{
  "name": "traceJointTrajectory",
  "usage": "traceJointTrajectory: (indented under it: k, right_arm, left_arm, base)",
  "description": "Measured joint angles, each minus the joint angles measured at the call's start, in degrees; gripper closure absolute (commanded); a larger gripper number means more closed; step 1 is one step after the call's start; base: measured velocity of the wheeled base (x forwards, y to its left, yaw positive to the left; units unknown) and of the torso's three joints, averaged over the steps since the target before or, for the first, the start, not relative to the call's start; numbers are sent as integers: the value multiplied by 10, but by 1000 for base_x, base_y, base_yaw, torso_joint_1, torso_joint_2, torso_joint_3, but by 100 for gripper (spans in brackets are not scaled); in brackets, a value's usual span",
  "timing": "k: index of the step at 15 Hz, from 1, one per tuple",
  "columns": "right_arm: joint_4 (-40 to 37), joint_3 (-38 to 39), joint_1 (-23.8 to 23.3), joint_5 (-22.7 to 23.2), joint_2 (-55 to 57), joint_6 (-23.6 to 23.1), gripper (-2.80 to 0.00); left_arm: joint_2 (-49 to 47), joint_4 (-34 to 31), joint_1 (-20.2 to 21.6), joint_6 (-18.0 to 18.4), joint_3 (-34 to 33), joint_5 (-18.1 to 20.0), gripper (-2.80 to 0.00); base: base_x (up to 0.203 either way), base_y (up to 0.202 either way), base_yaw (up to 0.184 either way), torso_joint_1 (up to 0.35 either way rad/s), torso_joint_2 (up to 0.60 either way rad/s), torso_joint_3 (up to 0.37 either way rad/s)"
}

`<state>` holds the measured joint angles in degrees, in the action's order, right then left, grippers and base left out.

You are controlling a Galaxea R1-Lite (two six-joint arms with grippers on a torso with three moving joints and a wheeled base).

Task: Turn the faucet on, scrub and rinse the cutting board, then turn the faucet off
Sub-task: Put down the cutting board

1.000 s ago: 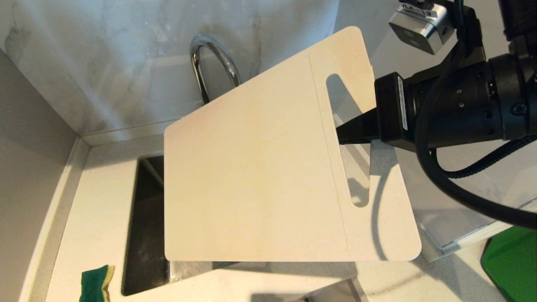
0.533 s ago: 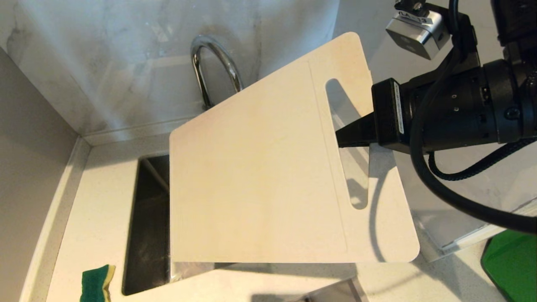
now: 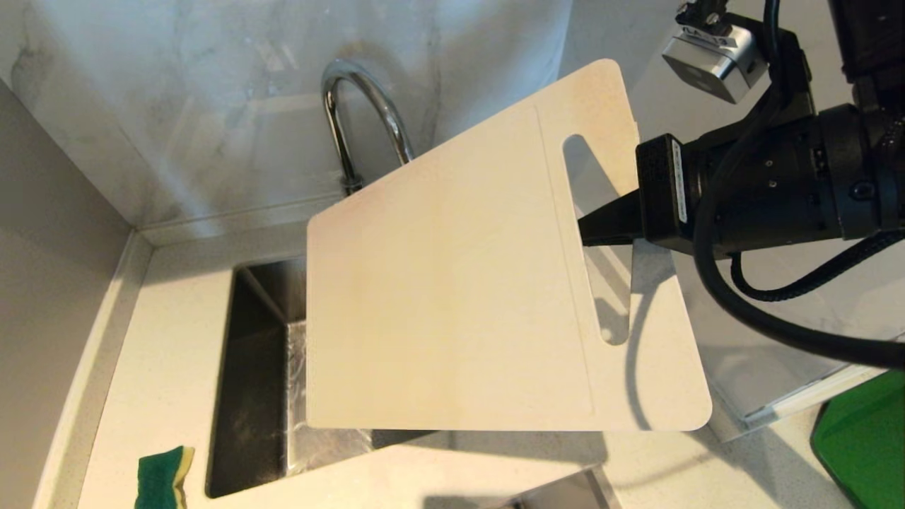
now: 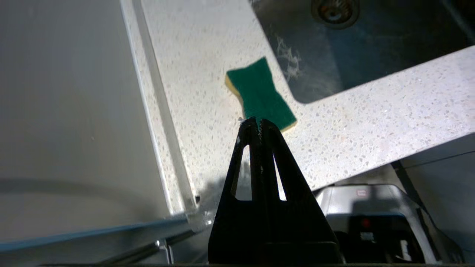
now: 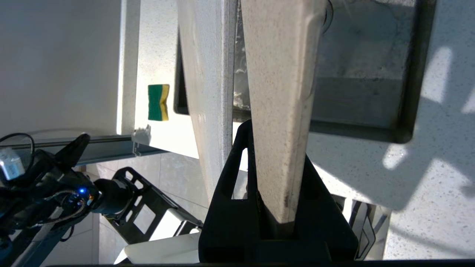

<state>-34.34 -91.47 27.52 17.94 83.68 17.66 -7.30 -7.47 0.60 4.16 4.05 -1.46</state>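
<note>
**Board held over the sink, blocking the tap**

The cutting board (image 3: pixel 459 297) hangs tilted above the sink (image 3: pixel 247 396), pinched at its slotted end by the right gripper (image 3: pixel 590 227), which comes in from 3 o'clock. The board hides most of the basin and the lower part of the faucet (image 3: pixel 357 106), whose chrome arch rises behind it at 11 o'clock. A green and yellow sponge (image 3: pixel 164 477) lies on the speckled worktop (image 3: pixel 162 353) at 7 o'clock, beside the sink's edge. A green slab (image 3: pixel 859 442) shows at 4 o'clock. The basin holds a drain (image 4: pixel 335 9). The left gripper (image 4: pixel 256 124), fingers pressed together and empty, hovers near the sponge. No writing is readable.
</note>
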Motion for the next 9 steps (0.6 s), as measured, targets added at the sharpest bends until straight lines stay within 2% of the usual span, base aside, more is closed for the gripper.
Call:
traceJointTrajectory:
  k: [2,5,8,9]
  right_arm:
    - [0,3,-2,1,-2,0,0]
    - [0,10,-9,1,-12,2,0]
    - [0,27,-26,1,-26,19,0]
    - [0,30,-29,1,-30,26,0]
  left_arm:
    - [40,-5,-2,14,-4,12,0]
    - [64,-3,-4,7,-12,17,0]
    - [71,61,-4,28,-33,22,0]
    - [72,65,-4,20,-36,23,0]
  base:
    - [0,0,0,0,0,0]
    - [0,0,0,0,0,0]
    - [0,0,0,0,0,0]
    - [0,0,0,0,0,0]
